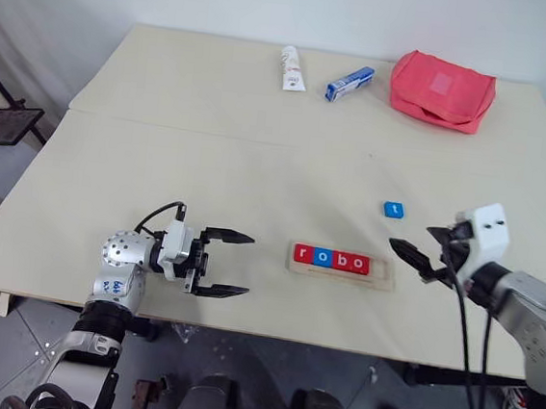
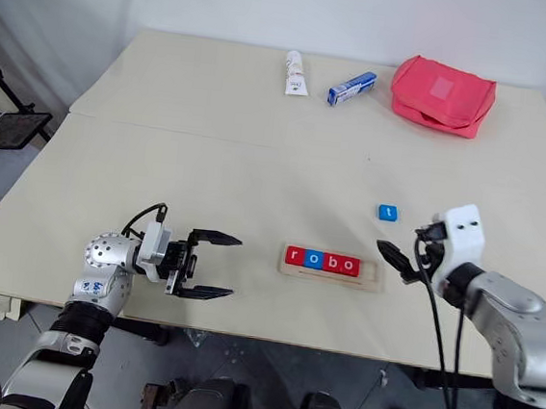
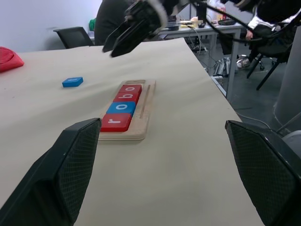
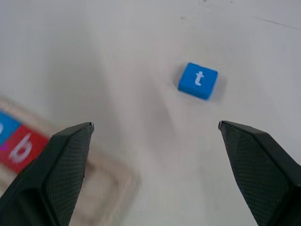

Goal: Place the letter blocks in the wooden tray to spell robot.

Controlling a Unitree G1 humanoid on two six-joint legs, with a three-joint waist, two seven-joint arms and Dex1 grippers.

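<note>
The wooden tray [image 1: 379, 276] lies near the table's front edge. Four letter blocks sit in its groove, reading r [image 1: 302, 256], o [image 1: 322, 259], b [image 1: 341, 261], o [image 1: 359, 264], in red, blue, red, red. A blue t block [image 1: 393, 209] lies loose on the table behind the tray's right end. Just right of that end hovers my right gripper [image 1: 406, 257], open and empty, with the t block [image 4: 198, 80] ahead of its fingers. To the left of the tray, my left gripper [image 1: 247, 265] is open and empty, level, pointing at the tray [image 3: 143, 120].
At the table's far side lie a white tube [image 1: 292, 68], a blue-and-white box [image 1: 349, 83] and a pink pouch [image 1: 443, 88]. A black stand [image 1: 5, 125] sits off the table's left edge. The left wrist view shows desks and chairs beyond the table.
</note>
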